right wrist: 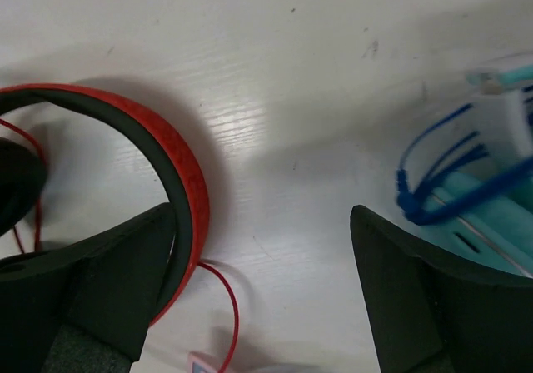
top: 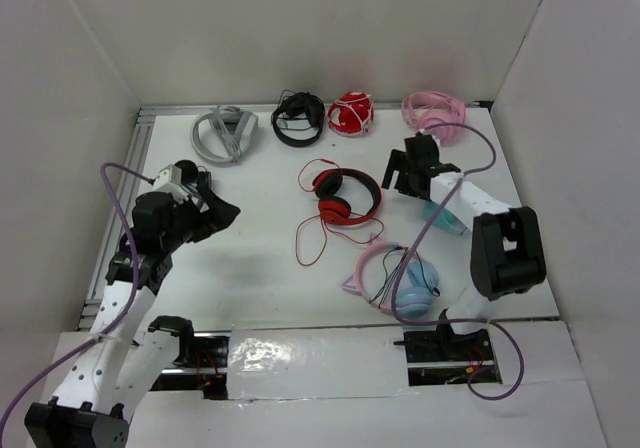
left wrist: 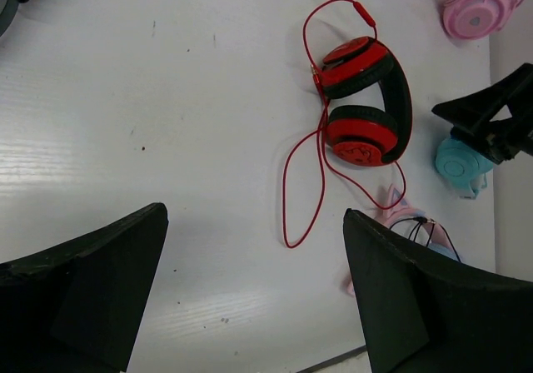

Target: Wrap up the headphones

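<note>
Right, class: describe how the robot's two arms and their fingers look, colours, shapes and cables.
Both the left arm and right arm have white links joined by chunky black joints. A thin lilac cable loops along each. The fingers are plain matte black wedges, with no markings visible.

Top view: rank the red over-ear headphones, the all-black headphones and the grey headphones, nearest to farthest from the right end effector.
From the right end effector:
1. Red over-ear headphones, just to its left.
2. All-black headphones, back centre.
3. Grey headphones, back left.
</note>
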Motion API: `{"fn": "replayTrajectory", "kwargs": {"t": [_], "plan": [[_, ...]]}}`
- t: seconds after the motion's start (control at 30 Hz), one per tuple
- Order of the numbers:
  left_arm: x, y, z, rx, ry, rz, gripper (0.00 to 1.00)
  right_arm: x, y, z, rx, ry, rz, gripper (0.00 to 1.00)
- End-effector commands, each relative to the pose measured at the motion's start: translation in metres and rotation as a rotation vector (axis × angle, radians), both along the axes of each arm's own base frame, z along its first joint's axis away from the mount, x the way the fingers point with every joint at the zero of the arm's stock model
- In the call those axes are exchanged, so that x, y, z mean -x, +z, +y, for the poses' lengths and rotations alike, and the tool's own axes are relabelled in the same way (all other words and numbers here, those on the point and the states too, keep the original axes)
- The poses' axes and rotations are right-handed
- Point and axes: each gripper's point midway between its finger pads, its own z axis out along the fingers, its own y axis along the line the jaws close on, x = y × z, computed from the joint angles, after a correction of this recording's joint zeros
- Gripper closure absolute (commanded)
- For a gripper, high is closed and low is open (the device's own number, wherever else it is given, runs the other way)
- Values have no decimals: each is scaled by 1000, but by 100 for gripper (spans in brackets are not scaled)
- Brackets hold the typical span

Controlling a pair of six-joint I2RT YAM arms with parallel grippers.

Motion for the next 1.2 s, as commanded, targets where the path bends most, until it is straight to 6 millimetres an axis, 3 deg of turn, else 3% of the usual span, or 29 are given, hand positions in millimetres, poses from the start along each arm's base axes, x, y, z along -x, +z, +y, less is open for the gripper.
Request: {"fn": "replayTrajectory", "kwargs": {"t": [0.0, 0.17, 0.33, 0.5, 0.57, 0.67, 0.83, 0.87, 0.93, 0.97, 1.0, 1.03, 1.07, 1.1, 1.13, 1.17], "plan": [[-13, 32, -5, 10, -22, -72, 1, -10, 2, 12, 65, 7, 1, 8], [-16, 27, -6, -8, -39, -44, 1, 1, -8, 44, -66, 75, 10, 8], [-13, 28, -12, -9, -86, -74, 1, 21, -31, 56, -87, 100, 80, 9], [-12, 31, -10, -19, -81, -84, 1, 31, -53, 75, -109, 138, 146, 16], [-12, 32, -9, -21, -76, -84, 1, 31, -56, 81, -109, 155, 152, 22], [-14, 39, -13, -31, -111, -106, 1, 23, -50, 84, -97, 159, 130, 64], [-21, 49, -20, -48, -171, -106, 1, 8, -25, 96, -77, 259, 72, 97], [-22, 50, -22, -43, -184, -98, 1, -4, -7, 100, -64, 307, 30, 100], [-23, 48, -30, -40, -243, -79, 1, -4, 9, 115, -72, 429, 15, 100], [-23, 47, -33, -39, -264, -73, 1, -15, 32, 123, -63, 474, -39, 100], [-22, 49, -35, -47, -292, -86, 1, -17, 41, 127, -6, 581, -68, 100], [-19, 53, -40, -37, -329, -100, 1, -11, 48, 136, 6, 655, -64, 100], [-17, 54, -43, -37, -351, -106, 1, -18, 72, 144, 23, 709, -116, 100], [-24, 34, -52, -22, -410, -32, 1, -7, 74, 151, 82, 839, -104, 100], [-24, 34, -57, -14, -448, -41, 1, -6, 91, 164, 79, 911, -142, 100], [-24, 29, -63, -15, -495, -36, 1, -1, 95, 171, 133, 1011, -162, 100]]}}
